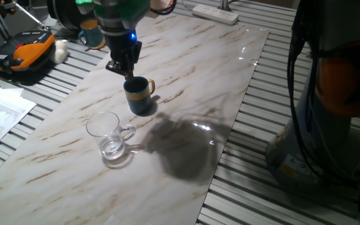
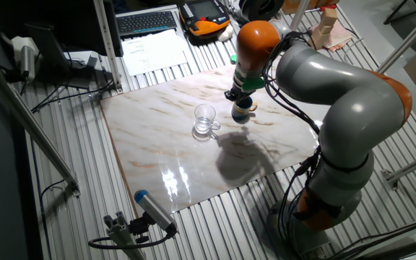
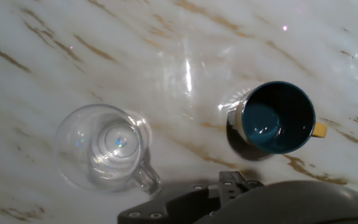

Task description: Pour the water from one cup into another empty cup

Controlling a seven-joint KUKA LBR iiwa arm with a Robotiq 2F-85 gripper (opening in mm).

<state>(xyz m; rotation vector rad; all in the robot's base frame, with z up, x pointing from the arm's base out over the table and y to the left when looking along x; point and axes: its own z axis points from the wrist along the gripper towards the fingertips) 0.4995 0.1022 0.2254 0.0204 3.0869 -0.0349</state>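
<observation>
Marble desk (image 1: 186,69): glass mug (image 1: 108,139) with water (image 1: 112,149) untouched, blue mug (image 1: 139,95) at 1 o'clock; pour not started; fingers' (image 1: 129,74) gap, none.

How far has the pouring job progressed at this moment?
Little looks done yet. The clear glass mug stands upright on the marble table with a little water at its bottom. The dark navy-blue mug with the yellow handle stands apart from it. The gripper hangs well above the table near the blue mug and holds nothing. Grasping the glass mug, carrying it over and pouring all remain.
</observation>
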